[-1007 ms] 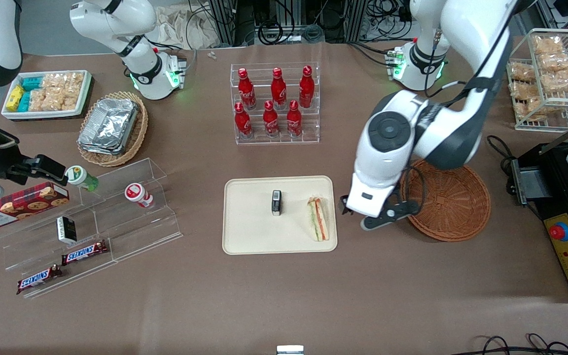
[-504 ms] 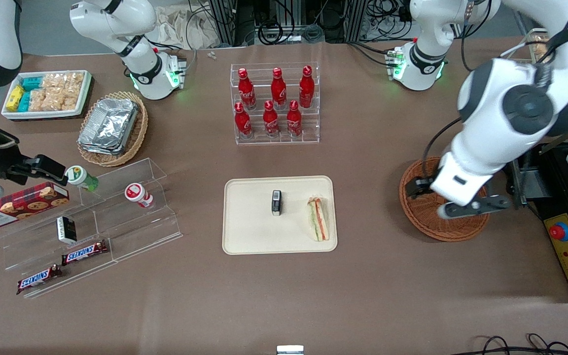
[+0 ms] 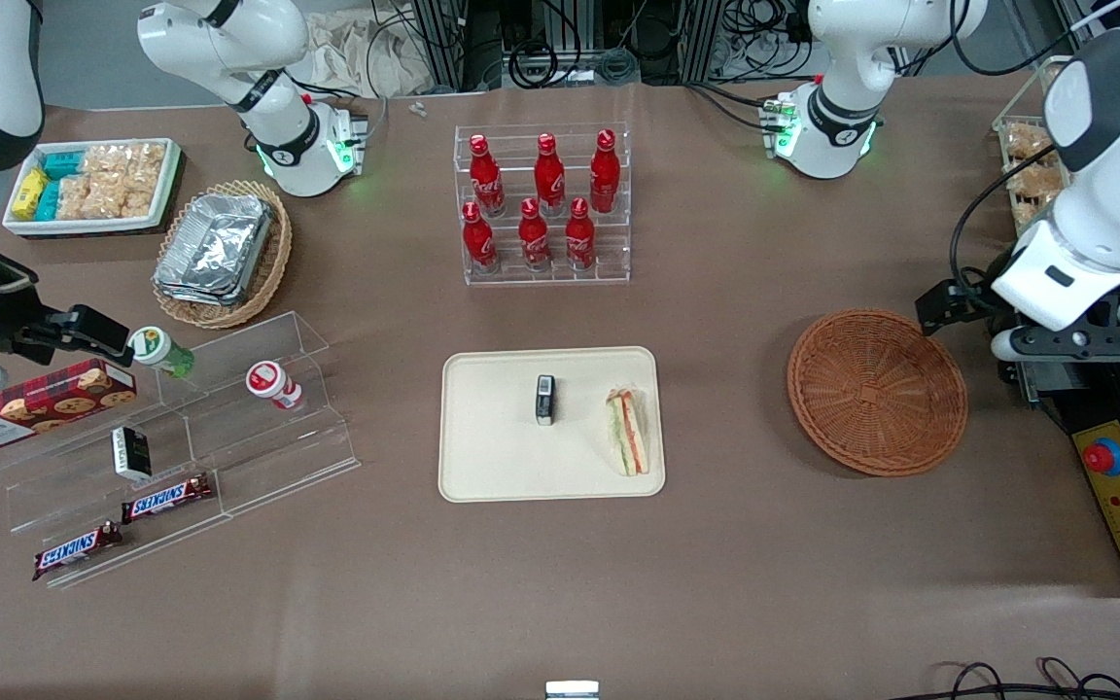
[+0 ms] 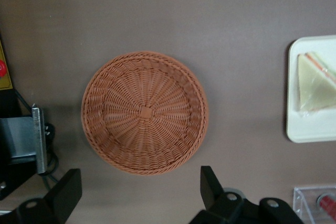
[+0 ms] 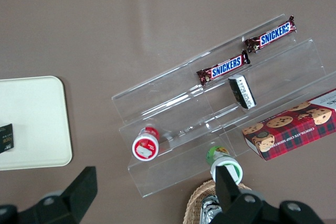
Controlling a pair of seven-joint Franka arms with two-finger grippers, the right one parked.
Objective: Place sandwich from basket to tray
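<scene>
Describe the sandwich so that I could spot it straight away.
Find the cream tray in the middle of the table, nearer the camera than the red bottles. The sandwich lies on its edge nearest the empty brown basket: a pale triangular wedge striped red and green, unlike the small dark packet beside it.

Brown table point(image 3: 716, 583) with tray point(image 3: 492, 457), basket point(image 3: 877, 391), bottle rack point(image 3: 542, 204).

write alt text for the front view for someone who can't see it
The sandwich lies on the cream tray at the table's middle, beside a small dark packet. The round brown basket sits empty toward the working arm's end. The left arm's pincer hangs open above the table's edge there, holding nothing.
</scene>
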